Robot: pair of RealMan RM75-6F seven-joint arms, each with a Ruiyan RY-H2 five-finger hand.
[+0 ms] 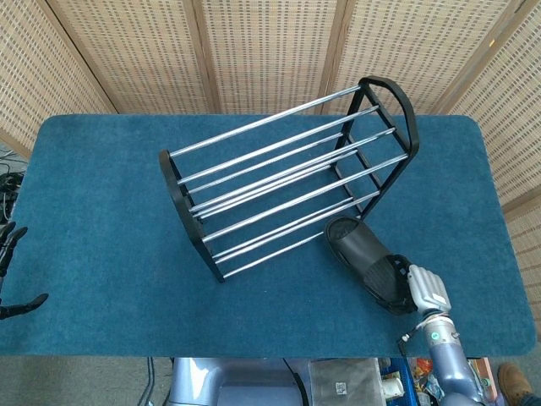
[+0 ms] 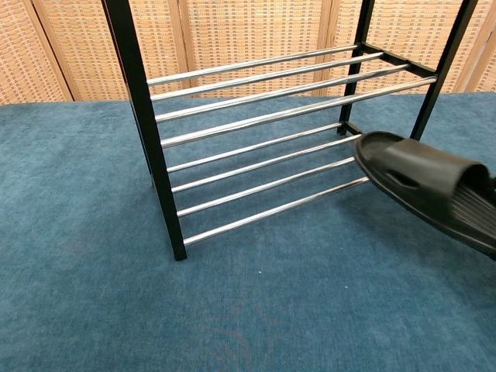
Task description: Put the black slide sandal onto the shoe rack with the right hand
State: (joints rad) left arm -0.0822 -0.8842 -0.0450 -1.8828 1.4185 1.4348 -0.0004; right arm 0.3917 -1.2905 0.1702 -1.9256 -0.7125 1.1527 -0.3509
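The black slide sandal (image 1: 365, 260) (image 2: 434, 186) hangs above the blue table, toe pointing at the rack's lower front rails. My right hand (image 1: 425, 289) grips its heel end at the near right; in the chest view the hand itself is out of frame. The shoe rack (image 1: 287, 173) (image 2: 271, 132), black end frames with chrome rails, stands in the middle of the table. The sandal's toe is close to the lowest front rail, and I cannot tell whether they touch. My left hand (image 1: 13, 271) shows at the far left edge, dark fingers apart, holding nothing.
A blue carpet-like cover (image 1: 101, 211) lies over the table. Woven wicker screens (image 1: 270, 51) stand behind it. Cables and boxes (image 1: 355, 381) lie below the front edge.
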